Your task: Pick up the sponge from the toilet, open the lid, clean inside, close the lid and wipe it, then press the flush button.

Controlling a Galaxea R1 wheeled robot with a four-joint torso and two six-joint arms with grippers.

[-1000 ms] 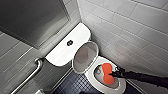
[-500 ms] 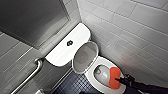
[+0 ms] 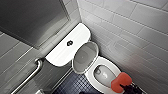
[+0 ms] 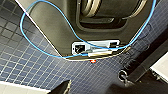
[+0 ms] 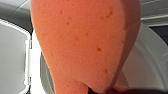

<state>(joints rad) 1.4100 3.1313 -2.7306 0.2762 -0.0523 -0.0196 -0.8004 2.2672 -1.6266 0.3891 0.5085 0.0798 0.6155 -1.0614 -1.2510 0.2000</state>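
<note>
Sponge point(image 3: 121, 80) gripped by right gripper point(image 3: 124, 87), above toilet point(image 3: 111, 63).

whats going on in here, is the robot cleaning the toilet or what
Yes, it is partway through cleaning. The right gripper holds the sponge at the front edge of the toilet, by the open bowl. The lid is up, leaning back toward the cistern. Nothing is touching the flush button. The left wrist camera looks down on the dark blue tiled floor.
</note>
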